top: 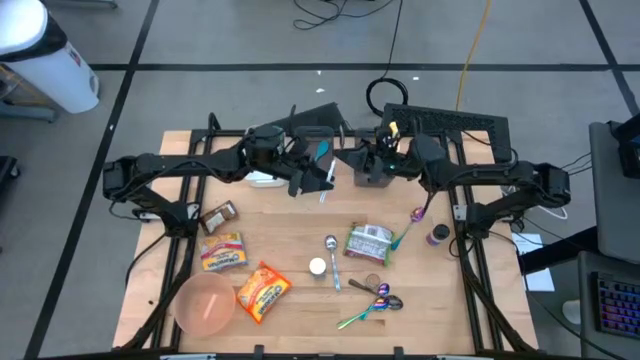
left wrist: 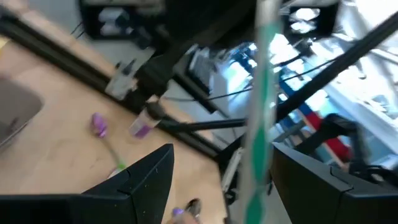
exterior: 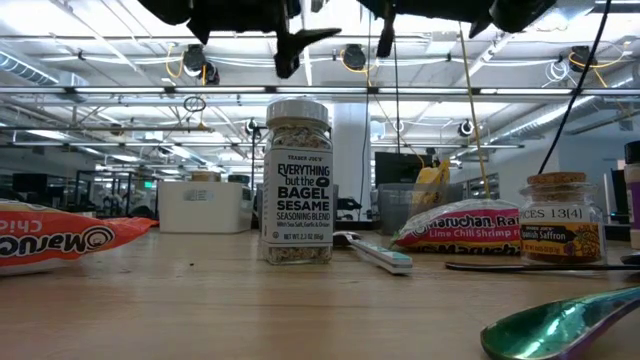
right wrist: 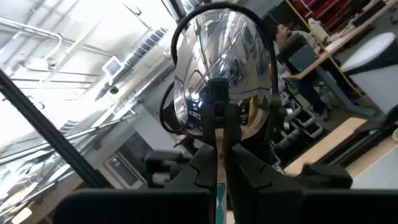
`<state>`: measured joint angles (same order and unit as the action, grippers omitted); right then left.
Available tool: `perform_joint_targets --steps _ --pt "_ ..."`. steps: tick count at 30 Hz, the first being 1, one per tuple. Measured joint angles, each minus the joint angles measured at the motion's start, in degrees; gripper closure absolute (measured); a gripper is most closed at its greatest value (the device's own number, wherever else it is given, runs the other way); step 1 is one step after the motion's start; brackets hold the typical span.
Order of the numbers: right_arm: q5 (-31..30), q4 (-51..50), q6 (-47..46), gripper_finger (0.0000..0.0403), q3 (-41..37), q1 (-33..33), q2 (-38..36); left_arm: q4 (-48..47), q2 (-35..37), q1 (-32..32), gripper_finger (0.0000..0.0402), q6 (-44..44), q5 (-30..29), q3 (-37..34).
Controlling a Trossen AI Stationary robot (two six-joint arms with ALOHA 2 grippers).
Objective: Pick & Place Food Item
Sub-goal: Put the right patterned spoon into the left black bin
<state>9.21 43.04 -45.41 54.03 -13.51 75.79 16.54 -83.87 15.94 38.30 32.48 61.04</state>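
Above table rear: right hand (right wrist: 222, 163) clamps silver ladle (right wrist: 221, 68) (fingers narrow); left hand (left wrist: 217, 180) spread wide.

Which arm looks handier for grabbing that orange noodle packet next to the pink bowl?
Probably the left. The orange noodle packet lies on the left arm's side of the table, and the left claw is open. The right claw is shut on a shiny spoon.

Both arms reach in from the sides and meet high over the far middle of the surface. Left pincer (top: 322, 176) is up off the surface, fingers (left wrist: 146, 180) spread wide. Right pincer (top: 365, 160) faces it just beside, fingers (right wrist: 208, 165) pinched nearly together on a thin handle.
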Motion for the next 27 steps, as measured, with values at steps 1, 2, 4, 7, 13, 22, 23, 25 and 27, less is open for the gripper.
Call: perform_joint_targets --steps 1,2,4,7,13,22,23,25,27 --pt "-0.06 -0.33 0.04 0.0399 0.46 -0.01 0.39 -0.85 -0.07 0.0 0.0133 -0.07 -0.4 -0.02" --pt "-0.07 -0.49 0.05 0.0399 1.0 -0.03 0.81 -1.52 -0.07 0.0 0.0133 -0.1 -0.75 -0.02" --pt "-0.08 -0.7 0.06 0.0399 1.37 -0.03 1.18 -2.66 -0.04 -0.13 0.0133 -0.58 -2.22 0.0" --pt "-0.09 -2.21 0.12 0.0399 1.91 -0.03 1.96 -4.63 -0.02 -0.47 0.0133 -1.42 -4.76 -0.02" --pt "-0.11 -4.87 0.37 0.0399 1.95 -0.03 1.91 -4.64 -0.05 -0.65 0.0175 -2.59 -5.74 0.87" --pt "-0.45 -5.8 1.14 0.0399 1.95 -0.03 1.92 -5.76 -0.05 -0.55 0.0288 -5.13 -6.19 3.5" --pt "-0.46 -5.78 1.14 0.0399 1.95 -0.03 1.92 -6.46 -0.05 -0.55 0.0299 -5.35 -6.41 3.77" --pt "-0.55 -6.1 1.4 0.0399 1.95 -0.03 1.9 -8.34 -0.05 -0.55 0.0318 -5.9 -7.19 4.19" --pt "-0.66 -6.37 1.42 0.0399 1.95 -0.03 1.94 -8.98 -0.05 -0.55 0.0335 -6.73 -7.36 4.24"
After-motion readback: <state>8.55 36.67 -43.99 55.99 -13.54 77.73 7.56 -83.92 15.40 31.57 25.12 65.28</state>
